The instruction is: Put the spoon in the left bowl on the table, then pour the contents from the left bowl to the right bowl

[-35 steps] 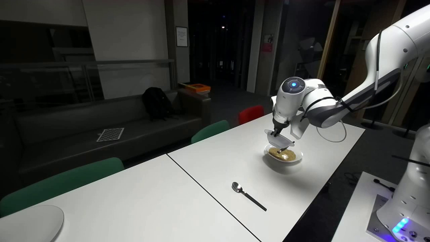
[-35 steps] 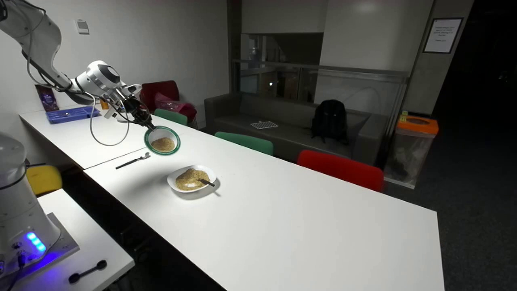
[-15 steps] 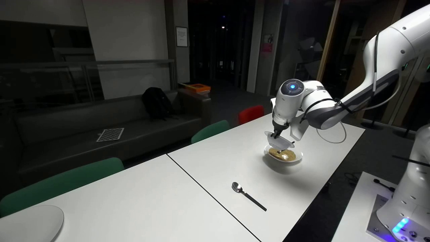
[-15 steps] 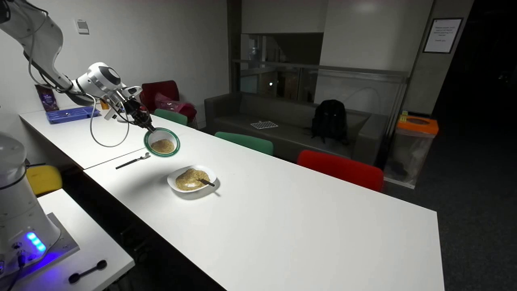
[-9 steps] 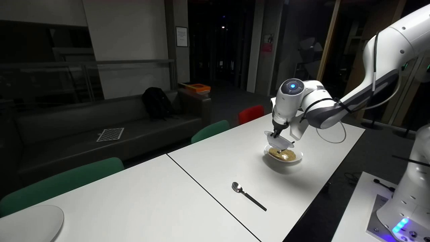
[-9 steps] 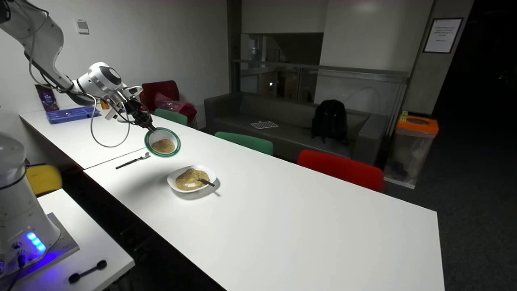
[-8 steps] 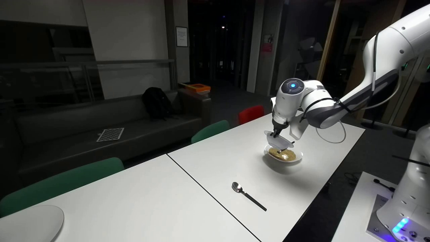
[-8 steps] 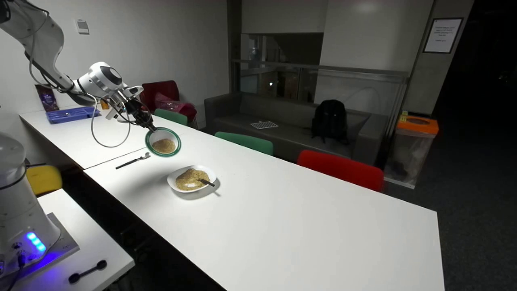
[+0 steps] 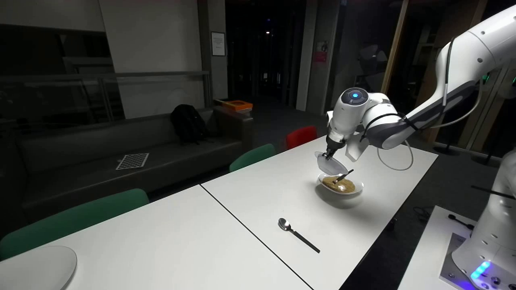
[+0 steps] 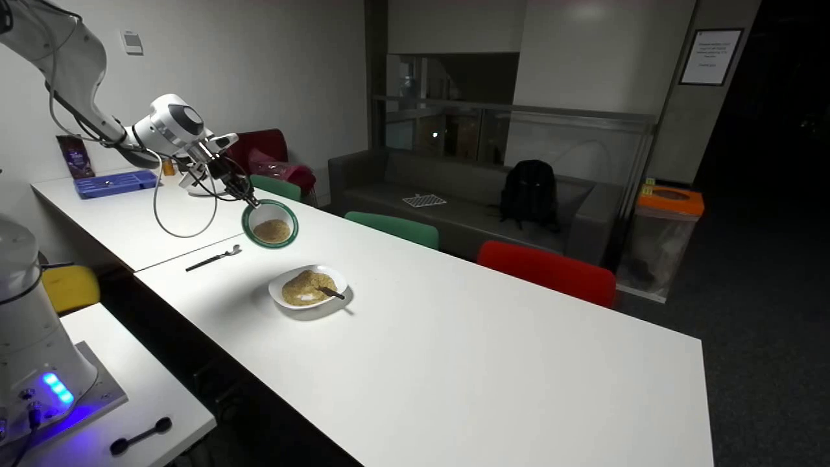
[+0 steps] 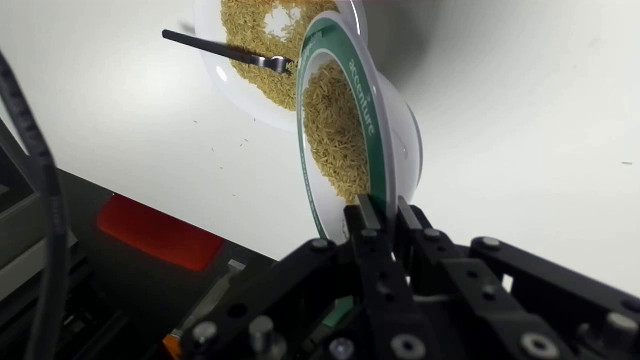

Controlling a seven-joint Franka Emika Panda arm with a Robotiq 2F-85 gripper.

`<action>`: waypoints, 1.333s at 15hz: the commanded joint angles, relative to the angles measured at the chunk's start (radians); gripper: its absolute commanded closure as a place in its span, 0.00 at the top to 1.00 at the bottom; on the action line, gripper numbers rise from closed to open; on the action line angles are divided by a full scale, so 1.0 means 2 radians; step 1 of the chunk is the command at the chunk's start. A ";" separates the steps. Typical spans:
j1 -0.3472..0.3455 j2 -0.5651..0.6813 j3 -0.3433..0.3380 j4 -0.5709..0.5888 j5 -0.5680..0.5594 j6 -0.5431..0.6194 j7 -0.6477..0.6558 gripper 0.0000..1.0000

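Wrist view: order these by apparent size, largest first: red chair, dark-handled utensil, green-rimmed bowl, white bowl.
1. Green-rimmed bowl, white bowl: order unsure; the former is closer, the latter cut off by the frame
2. Red chair
3. Dark-handled utensil

In an exterior view, the camera is looking down diagonally across the surface [image 9: 258, 193], the robot base [image 9: 489, 233] showing at the right edge. In an exterior view, the camera is facing the couch [image 10: 467, 178], the robot base showing at the left edge. Both are standing well back and sharing the couch. The wrist view is peering down from close behind the pincer [image 11: 389, 215], sharing the left bowl [image 11: 378, 160], right bowl [image 11: 240, 97] and surface with both exterior views.
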 commanded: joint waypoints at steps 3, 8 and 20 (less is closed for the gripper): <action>-0.021 -0.031 -0.010 -0.020 0.024 0.039 -0.017 0.03; -0.031 -0.038 -0.017 -0.027 0.042 0.062 -0.023 0.03; -0.053 -0.065 -0.025 -0.052 0.088 0.108 -0.049 0.03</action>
